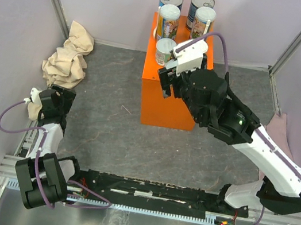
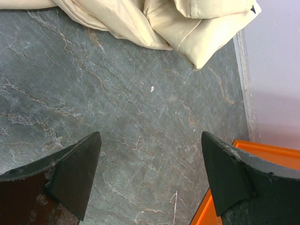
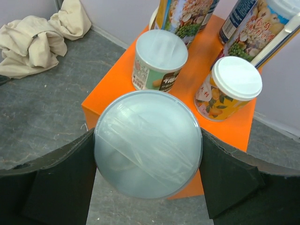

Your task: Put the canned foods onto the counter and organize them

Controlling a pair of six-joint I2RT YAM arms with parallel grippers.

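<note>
My right gripper point(image 3: 148, 143) is shut on a can with a clear pale lid point(image 3: 146, 126), one finger on each side of it. It hangs over the middle of the orange counter's near edge. On the counter stand a green-labelled can point(image 3: 161, 56), an orange-labelled can with a white lid point(image 3: 234, 84) and two tall cans point(image 1: 168, 21) point(image 1: 203, 21). Two blue tins point(image 1: 171, 1) point(image 1: 202, 2) show behind the tall cans. In the top view the right gripper point(image 1: 170, 76) hides most of the held can. My left gripper point(image 2: 150, 173) is open above the bare grey floor.
A crumpled beige cloth point(image 1: 70, 57) lies at the back left, just ahead of the left gripper point(image 1: 48, 94). A pink cloth point(image 1: 282, 127) lies against the right wall. Pale walls close in the grey floor, and the counter's edge point(image 2: 276, 152) shows to the left gripper's right.
</note>
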